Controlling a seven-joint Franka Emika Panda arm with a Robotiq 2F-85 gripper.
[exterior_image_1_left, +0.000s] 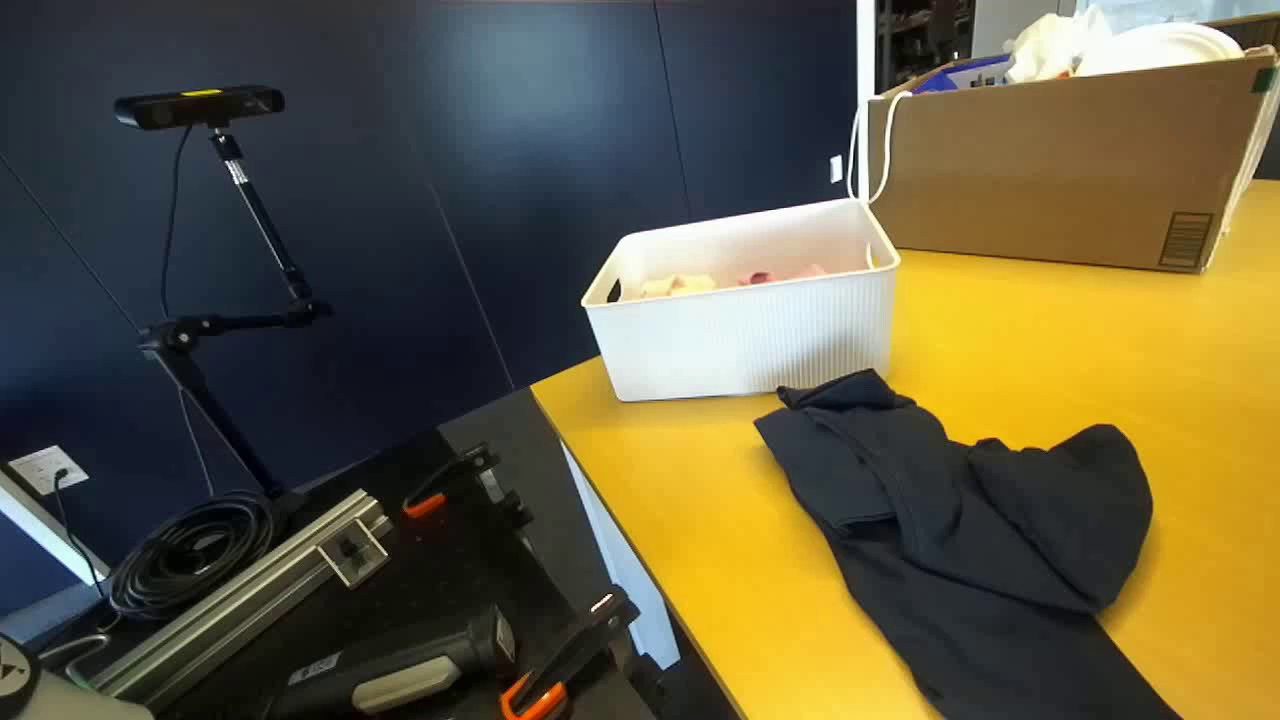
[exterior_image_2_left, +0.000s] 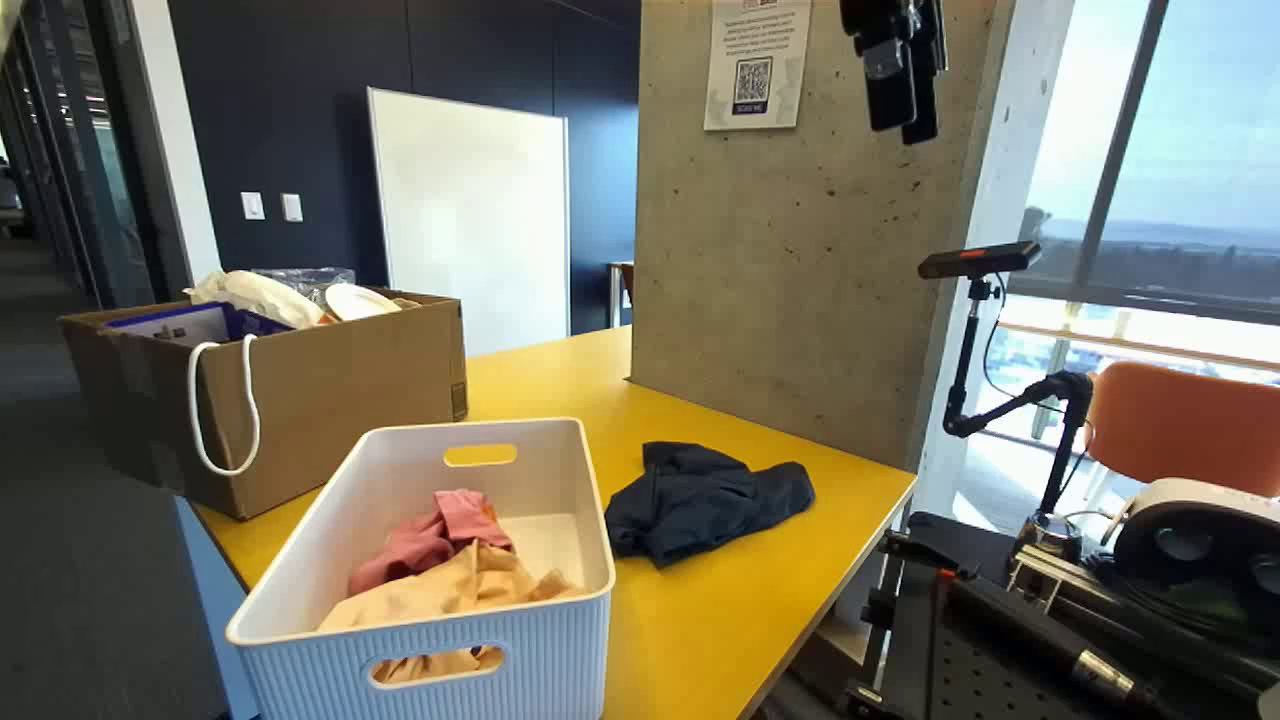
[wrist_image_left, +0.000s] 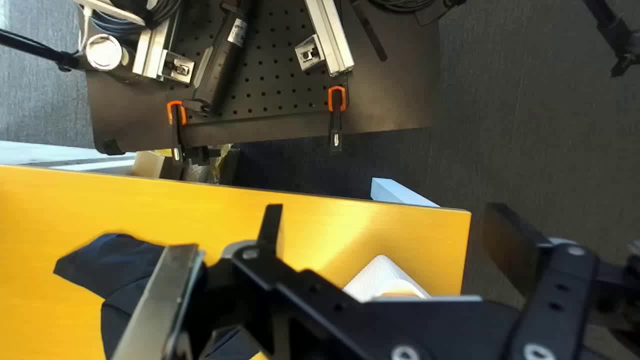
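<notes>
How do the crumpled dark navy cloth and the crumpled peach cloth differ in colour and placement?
The dark navy cloth is much darker than the pale peach cloth. The navy cloth lies on the yellow tabletop; the peach cloth is inside the ribbed white plastic bin, whose walls partly hide it. Both are crumpled fabric.

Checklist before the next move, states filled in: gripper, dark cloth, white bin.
1. Gripper open: ok; the wrist view shows the fingers well apart.
2. Gripper without a load: ok; nothing held shows at the fingertips.
3. Gripper lined up on the dark cloth: not ok; in the wrist view the cloth is off to the lower left, not between the fingertips.
4. Dark cloth outside the white bin: ok; it lies rumpled on the yellow table.
5. Room in the white bin: ok; the pink cloth and pale orange cloth leave some bottom bare.
6. Dark cloth a single piece: cannot tell; folds hide it.
</notes>
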